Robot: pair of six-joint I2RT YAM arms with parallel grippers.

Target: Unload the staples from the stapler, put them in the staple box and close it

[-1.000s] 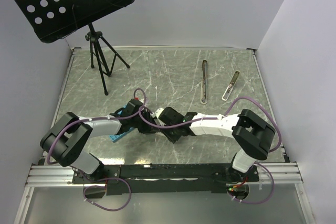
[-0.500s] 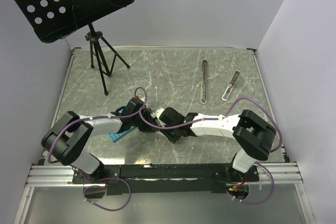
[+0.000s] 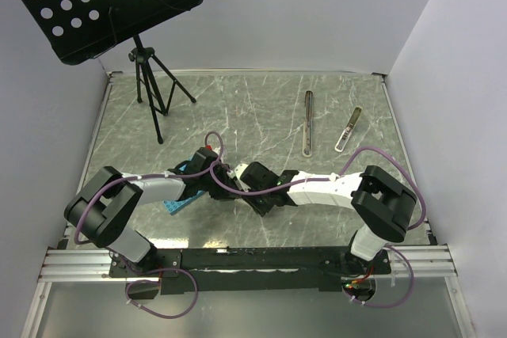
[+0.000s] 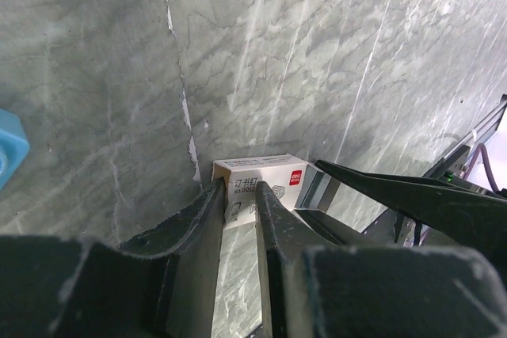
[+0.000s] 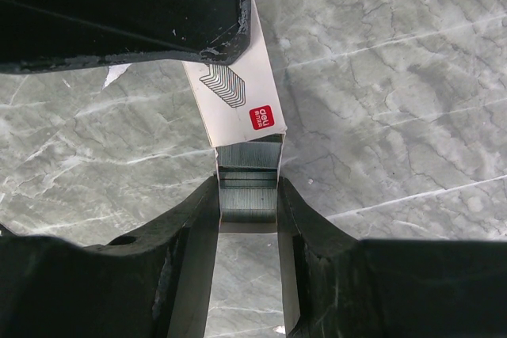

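**Stapler lies far right while both tools work a staple box**

One perforated music stand [image 3: 111, 1] on its tripod fills the far left corner of the marbled surface [image 3: 238, 108]. Two arms reach in from the near edge and meet near the middle.

One stapler [image 3: 308, 123], slim and dark, lies flat at the far right, well apart from both tools. Just beside it, but not touching, lies one brassy bar [image 3: 348, 130], probably its inner rail. Whether either carries staples is too small to tell.

One blue object [image 3: 177, 205] sits under the left forearm.

The left tool [image 4: 240, 195] is narrowed onto one end of a single white staple box [image 5: 238, 96] with a red mark. The right tool [image 5: 247, 195] grips the staples [image 5: 247, 160], one grey ribbed block showing at the box's open mouth, with a finger on each long side. How many strips are in the block cannot be counted.

The stapler looks light, rigid and smooth. It sits low on the surface, so it would likely skate if nudged. The best hold is across its narrow width near the middle.

The staples are probably light and slick. A bonded strip snaps or crumbles if squeezed hard or bent, so gentle pressure on the long flanks suits them.
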